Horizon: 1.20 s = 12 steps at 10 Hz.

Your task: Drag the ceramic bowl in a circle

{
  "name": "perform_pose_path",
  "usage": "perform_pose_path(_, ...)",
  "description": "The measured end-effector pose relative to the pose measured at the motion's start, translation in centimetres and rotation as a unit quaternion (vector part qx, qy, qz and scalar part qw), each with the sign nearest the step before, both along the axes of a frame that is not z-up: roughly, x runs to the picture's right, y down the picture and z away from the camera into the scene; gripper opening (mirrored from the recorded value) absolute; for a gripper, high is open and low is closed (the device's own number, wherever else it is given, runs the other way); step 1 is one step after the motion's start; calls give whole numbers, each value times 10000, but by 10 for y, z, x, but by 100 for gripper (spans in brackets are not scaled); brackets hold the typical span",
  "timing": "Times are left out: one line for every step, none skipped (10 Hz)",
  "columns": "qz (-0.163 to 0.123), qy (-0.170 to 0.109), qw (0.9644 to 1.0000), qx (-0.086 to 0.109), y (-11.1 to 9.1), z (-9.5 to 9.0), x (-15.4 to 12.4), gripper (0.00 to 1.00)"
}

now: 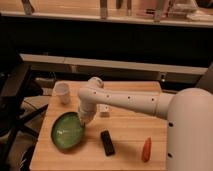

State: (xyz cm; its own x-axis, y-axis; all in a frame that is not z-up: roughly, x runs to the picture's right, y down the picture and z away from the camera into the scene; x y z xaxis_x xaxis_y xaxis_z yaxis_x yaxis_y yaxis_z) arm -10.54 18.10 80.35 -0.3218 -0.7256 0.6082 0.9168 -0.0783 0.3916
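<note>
A green ceramic bowl sits on the left part of the wooden table. My white arm reaches from the right across the table and bends down at its wrist. The gripper is at the bowl's upper right rim, touching or just above it. The wrist hides the contact point.
A white cup stands at the table's back left. A small white block lies under the arm. A black rectangular object lies right of the bowl. An orange carrot-like object lies at the front right. Dark chairs stand left of the table.
</note>
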Motion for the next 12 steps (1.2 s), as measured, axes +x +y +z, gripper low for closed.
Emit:
perform_pose_path(-30,-19,10000,4,0,1,1,1)
perform_pose_path(-52,-40,10000,10,0,1,-3,1)
perform_pose_path(-88,-79,9999,21,0,2,-8,1)
perform_pose_path(-177,-149,9997,56,1,2,-8,1)
perform_pose_path(-217,-186,9996,65,2,4,-8,1)
perform_pose_path(-245,-215,9994,73,2,5,-10,1)
perform_pose_path(-275,-245,9993,82,1,6,-11,1)
perform_pose_path(-281,-257,9992,85,0,7,-11,1)
perform_pose_path(-289,-271,9992,81,1,8,-8,1)
perform_pose_path(-303,-286,9991,84,1,9,-6,1)
perform_pose_path(-337,-327,9989,91,1,9,-7,1)
perform_pose_path(-382,-363,9986,93,1,10,-8,1)
